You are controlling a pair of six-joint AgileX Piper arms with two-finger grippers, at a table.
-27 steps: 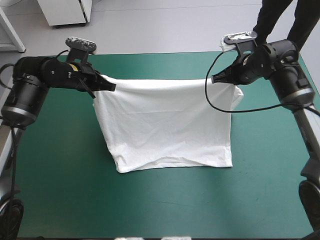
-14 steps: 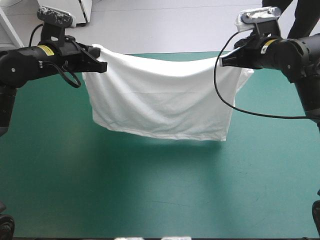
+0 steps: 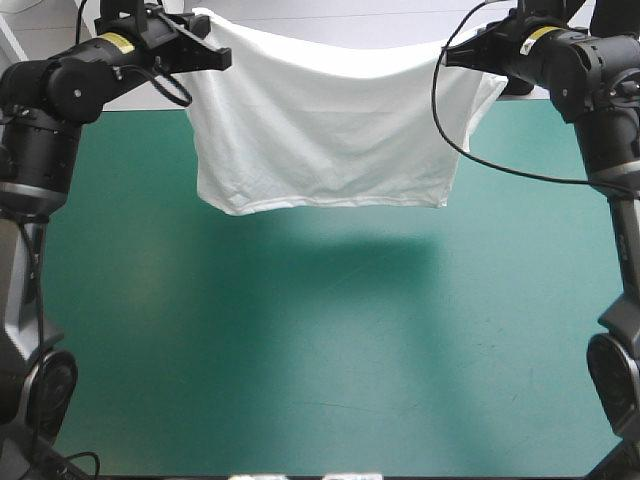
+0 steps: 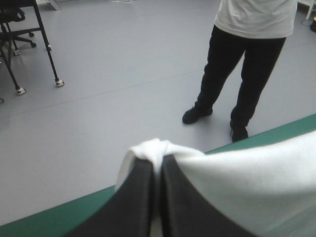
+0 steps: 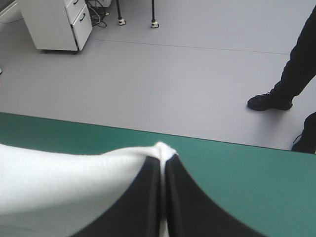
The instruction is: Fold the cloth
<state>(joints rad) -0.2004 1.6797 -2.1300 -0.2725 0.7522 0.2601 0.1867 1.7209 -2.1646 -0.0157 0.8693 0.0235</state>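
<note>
Tension along the upper edge explains how the cloth hangs. It is held clear above the far part of the bench (image 3: 300, 380), stretched between the two arms as a wide white sheet. Its lower hem is free in the air and does not touch the teal-green cover.

The left tool (image 3: 222, 58) pinches one upper corner above the bench's far left, and the right tool (image 3: 450, 55) pinches the other above its far right. In each wrist view the black fingers are pressed nearly together, with a small tuft of white fabric squeezed out at their tips.

Holding the corners high and well apart lets the fabric's own weight pull the wrinkles out, though the upper edge sags a little midway. A soft shadow (image 3: 340, 250) lies on the bench under the hem.

This looks to me like a straightening lift before the cloth is laid flat on the bench for folding. No fold shows yet.
</note>
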